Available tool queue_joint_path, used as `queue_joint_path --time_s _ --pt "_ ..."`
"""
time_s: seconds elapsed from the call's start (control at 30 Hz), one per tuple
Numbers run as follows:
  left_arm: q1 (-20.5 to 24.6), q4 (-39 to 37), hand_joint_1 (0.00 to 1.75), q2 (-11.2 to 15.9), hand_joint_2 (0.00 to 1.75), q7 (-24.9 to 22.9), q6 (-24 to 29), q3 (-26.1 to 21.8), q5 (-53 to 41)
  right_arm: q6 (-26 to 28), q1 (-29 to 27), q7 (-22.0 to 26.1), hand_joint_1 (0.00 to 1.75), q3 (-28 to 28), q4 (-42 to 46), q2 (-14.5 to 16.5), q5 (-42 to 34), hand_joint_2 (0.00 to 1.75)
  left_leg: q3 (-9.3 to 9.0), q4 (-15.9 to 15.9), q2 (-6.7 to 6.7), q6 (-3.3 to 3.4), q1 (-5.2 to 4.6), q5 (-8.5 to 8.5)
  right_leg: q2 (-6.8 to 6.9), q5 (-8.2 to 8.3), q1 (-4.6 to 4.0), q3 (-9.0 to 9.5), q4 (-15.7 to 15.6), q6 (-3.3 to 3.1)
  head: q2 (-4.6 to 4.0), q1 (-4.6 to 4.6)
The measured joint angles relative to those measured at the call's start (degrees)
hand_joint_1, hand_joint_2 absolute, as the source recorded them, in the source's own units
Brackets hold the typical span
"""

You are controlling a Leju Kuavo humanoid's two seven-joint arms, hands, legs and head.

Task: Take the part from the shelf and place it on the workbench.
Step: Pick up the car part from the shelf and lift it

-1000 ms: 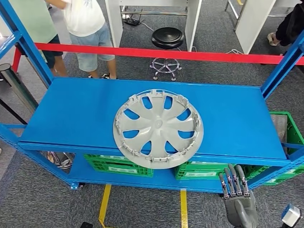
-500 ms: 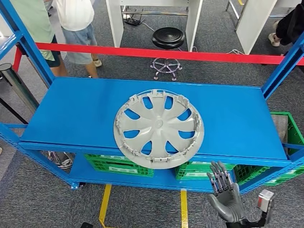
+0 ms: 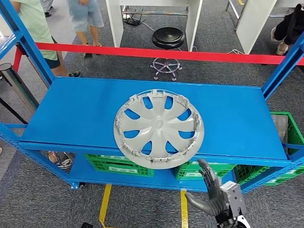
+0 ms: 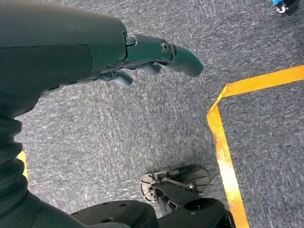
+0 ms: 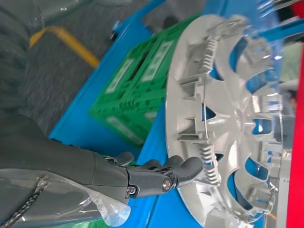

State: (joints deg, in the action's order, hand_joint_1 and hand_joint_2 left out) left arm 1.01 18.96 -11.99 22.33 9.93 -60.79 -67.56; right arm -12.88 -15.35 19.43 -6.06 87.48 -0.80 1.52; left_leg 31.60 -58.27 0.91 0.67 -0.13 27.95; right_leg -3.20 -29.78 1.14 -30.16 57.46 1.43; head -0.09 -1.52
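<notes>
We find the part (image 3: 158,128) ungrasped at frame centre on the shelf (image 3: 236,123), our right hand (image 3: 211,197) below it, fingers (image 5: 179,168) spread empty; pickup and placement remain.

- Looks like a workshop / robot test bay, not a home or shop.
- Blue steel rack (image 3: 229,118) w/ angled uprights, industrial storage type; green plastic crates (image 3: 118,165) on the lower level.
- Grey plastic wheel cover (image 3: 158,128) lying on the rack's top deck, i.e. an auto part.
- Yellow tape lines (image 3: 104,204) on grey carpet floor (image 3: 35,199), marking out zones.
- Red barrier bar (image 3: 161,53) across the back, fencing the area off.
- Behind it: black round stool (image 3: 167,38) on a chrome base, white bench legs (image 3: 114,21).
- People standing past the barrier (image 3: 84,16), casual clothes, shorts.
</notes>
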Motion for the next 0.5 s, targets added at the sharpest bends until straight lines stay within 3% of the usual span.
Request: queue_joint_path --time_s 0.17,0.5 --pt "0.3 -0.9 0.0 0.5 1.75 -0.2 0.1 0.3 -0.5 9.0 1.4 -0.7 0.0 -5.9 0.4 -2.5 7.8 1.75 0.0 0.0 0.0 0.0 0.0 0.0 0.0 0.0 0.0 0.0 0.0 0.0 0.0 0.0" --pt "0.6 -2.1 0.0 1.1 1.75 -0.3 0.3 0.9 -1.1 24.8 3.6 -1.9 0.0 -12.9 1.9 -4.7 22.0 1.75 0.0 0.0 0.0 0.0 0.0 0.0 0.0 0.0 0.0 -0.01 0.0 0.0 0.0 0.01"
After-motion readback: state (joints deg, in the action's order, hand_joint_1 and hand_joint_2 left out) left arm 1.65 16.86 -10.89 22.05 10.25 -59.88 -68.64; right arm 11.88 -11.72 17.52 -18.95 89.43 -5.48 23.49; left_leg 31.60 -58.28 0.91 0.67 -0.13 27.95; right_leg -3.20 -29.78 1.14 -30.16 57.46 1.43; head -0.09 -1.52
